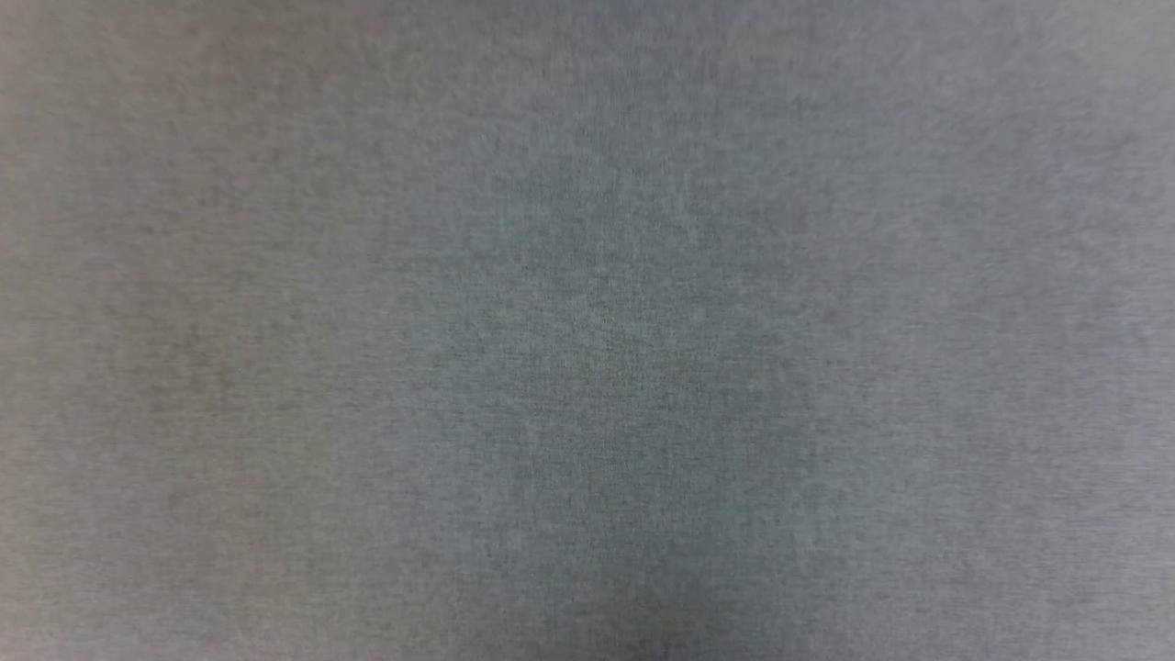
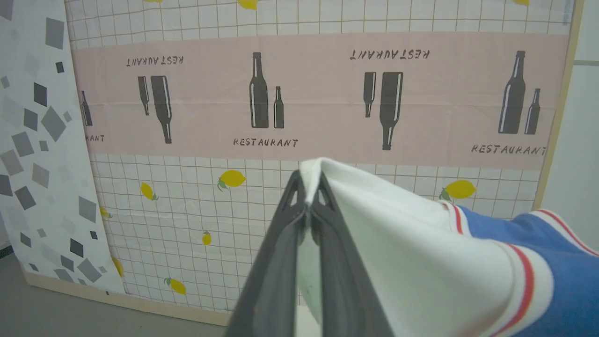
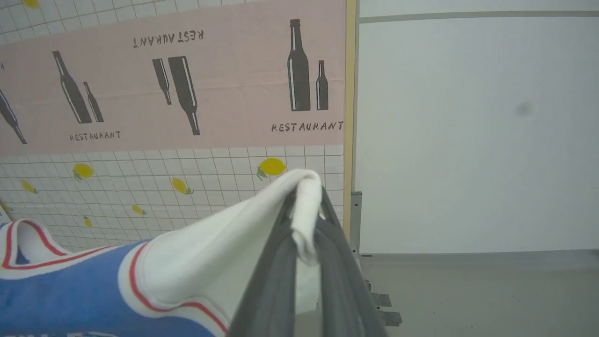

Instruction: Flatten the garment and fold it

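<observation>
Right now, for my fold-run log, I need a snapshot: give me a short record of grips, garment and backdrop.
left gripper: shut on the garment, white edge
right gripper: shut on white edge too
garment colours: blue body, white sleeves, red-and-white trim
backdrop: panel printed with bottles and lemons
head view: plain grey surface

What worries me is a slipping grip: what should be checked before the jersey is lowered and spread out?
1. Left jaws shut on the white sleeve of the jersey: ok.
2. Right jaws shut on the other white sleeve: ok.
3. Jersey smooth between the two grips: not ok, it sags in folds.
4. Grey surface in the head view ready to take the jersey: cannot tell.
5. Patterned panel ahead far enough from the cloth: cannot tell.
</observation>
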You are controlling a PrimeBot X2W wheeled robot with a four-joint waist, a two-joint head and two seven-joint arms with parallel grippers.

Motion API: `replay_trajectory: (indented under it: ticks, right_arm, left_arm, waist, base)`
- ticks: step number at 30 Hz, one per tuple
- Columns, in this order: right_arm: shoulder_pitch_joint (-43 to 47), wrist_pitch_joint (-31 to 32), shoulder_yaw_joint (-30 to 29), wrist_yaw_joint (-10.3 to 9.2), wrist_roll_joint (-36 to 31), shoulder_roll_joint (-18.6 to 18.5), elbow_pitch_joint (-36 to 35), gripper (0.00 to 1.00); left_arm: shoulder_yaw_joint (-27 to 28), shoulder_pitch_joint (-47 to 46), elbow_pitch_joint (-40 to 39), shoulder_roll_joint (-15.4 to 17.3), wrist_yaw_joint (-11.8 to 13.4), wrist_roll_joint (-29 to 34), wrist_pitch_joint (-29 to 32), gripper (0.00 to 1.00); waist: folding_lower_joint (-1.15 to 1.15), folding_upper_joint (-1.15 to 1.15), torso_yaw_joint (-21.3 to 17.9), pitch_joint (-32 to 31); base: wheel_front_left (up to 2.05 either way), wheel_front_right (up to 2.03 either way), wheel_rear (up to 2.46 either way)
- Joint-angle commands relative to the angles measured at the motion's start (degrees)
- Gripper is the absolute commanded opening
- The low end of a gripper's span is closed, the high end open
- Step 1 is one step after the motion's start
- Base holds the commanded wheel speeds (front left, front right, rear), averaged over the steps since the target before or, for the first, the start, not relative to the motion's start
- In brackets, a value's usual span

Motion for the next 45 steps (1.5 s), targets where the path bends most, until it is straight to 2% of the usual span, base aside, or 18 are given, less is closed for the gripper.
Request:
replay_trajectory:
  ticks: [1, 8, 14, 23, 31, 35, 39, 45]
  right_arm:
    - [-0.7, -0.9, 0.2, -0.08, 0.0, 0.1, 0.8, 0.00]
    - [3.2, -3.1, 1.5, -0.08, 2.7, -0.7, 3.6, 0.00]
    - [11.9, -5.5, 4.2, -0.08, 7.6, -1.5, 4.1, 0.00]
    - [36.2, -10.5, 9.9, -0.08, 20.0, -3.7, 1.7, 0.00]
    - [60.5, -13.0, 10.8, -0.08, 27.7, -3.7, -2.3, 0.00]
    - [71.2, -13.8, 9.6, -0.08, 28.9, -3.3, -4.4, 0.00]
    - [79.6, -13.9, 7.5, -0.08, 29.4, -2.5, -6.7, 0.00]
    - [90.4, -12.1, 4.3, -0.08, 28.9, -1.9, -11.6, 0.00]
  left_arm:
    - [0.0, -0.5, 1.0, -0.3, -0.3, 0.5, -1.2, 0.00]
    - [-0.6, 2.0, 6.0, -2.2, -1.3, -0.6, -4.8, 0.00]
    - [-1.6, 7.3, 10.4, -4.3, -3.2, -1.7, -8.3, 0.00]
    - [-3.5, 26.0, 15.3, -8.3, -7.4, -4.6, -14.3, 0.00]
    - [-3.1, 48.1, 12.8, -11.5, -9.0, -8.8, -16.6, 0.00]
    - [-3.0, 58.6, 10.3, -12.6, -9.0, -10.9, -15.6, 0.00]
    - [-1.9, 67.9, 6.7, -12.9, -7.8, -13.6, -13.3, 0.00]
    - [1.2, 80.8, -1.5, -12.3, -3.5, -17.2, -9.7, 0.00]
  waist:
    - [-0.02, 0.00, 0.1, 4.0]
    - [-0.02, 0.00, 0.7, 5.1]
    - [-0.02, 0.00, 1.5, 3.0]
    - [-0.02, 0.00, 2.4, -8.3]
    - [-0.02, 0.00, 3.0, -20.0]
    - [-0.02, 0.00, 3.2, -24.6]
    - [-0.02, 0.00, 2.8, -27.5]
    - [-0.02, 0.00, 2.0, -30.9]
  base:
    - [0.00, 0.00, 0.00]
    - [0.00, 0.00, 0.00]
    - [0.00, 0.00, 0.00]
    - [0.00, 0.00, 0.00]
    - [0.00, 0.00, 0.00]
    - [0.00, 0.00, 0.00]
    - [0.00, 0.00, 0.00]
    - [0.00, 0.00, 0.00]
